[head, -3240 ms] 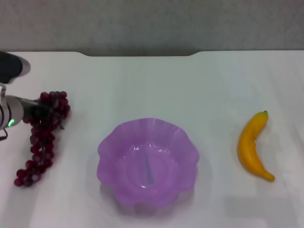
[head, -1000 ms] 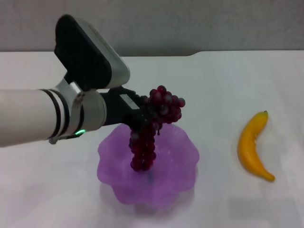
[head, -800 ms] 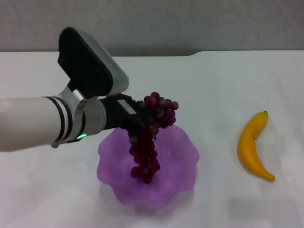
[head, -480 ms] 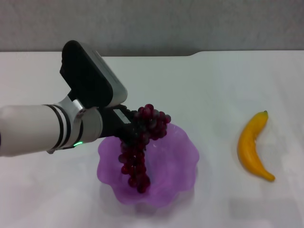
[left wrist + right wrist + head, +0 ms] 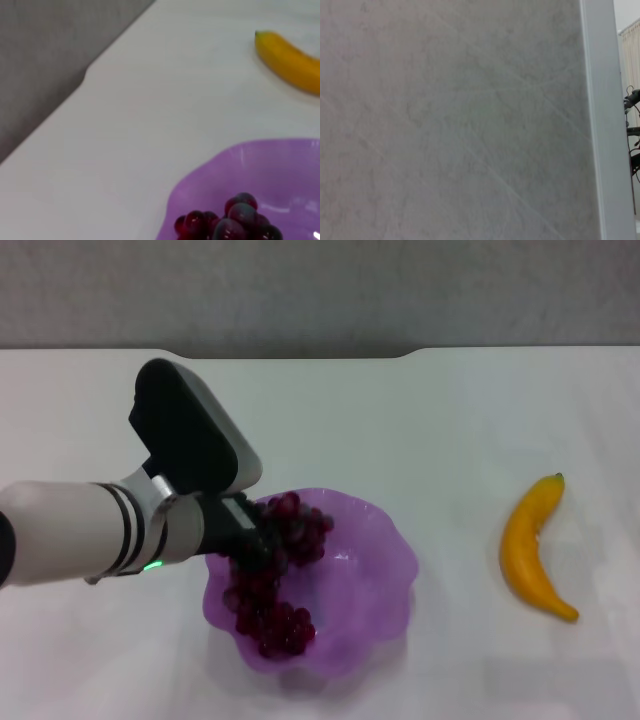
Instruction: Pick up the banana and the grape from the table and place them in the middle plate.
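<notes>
My left gripper (image 5: 254,538) is shut on the upper end of the grape (image 5: 272,585), a long dark red-purple bunch. The bunch lies inside the middle plate (image 5: 367,570), a light purple dish with a wavy rim, on its left side. The left wrist view shows the top of the grape (image 5: 235,220) over the plate (image 5: 280,170), with the banana (image 5: 290,62) farther off. The yellow banana (image 5: 530,550) lies on the white table (image 5: 420,410) to the right of the plate, stem tip pointing to the back. My right gripper is out of view.
My left forearm (image 5: 90,535) reaches in from the left edge over the table, low beside the plate's left rim. The table's back edge runs along a grey wall (image 5: 320,290). The right wrist view shows a grey panel with a white edge, and a curtain and black things at the right.
My left gripper carried the grape from the table's left side over the plate, then lowered it. The hanging bunch now rests in the plate. The banana has not moved.
</notes>
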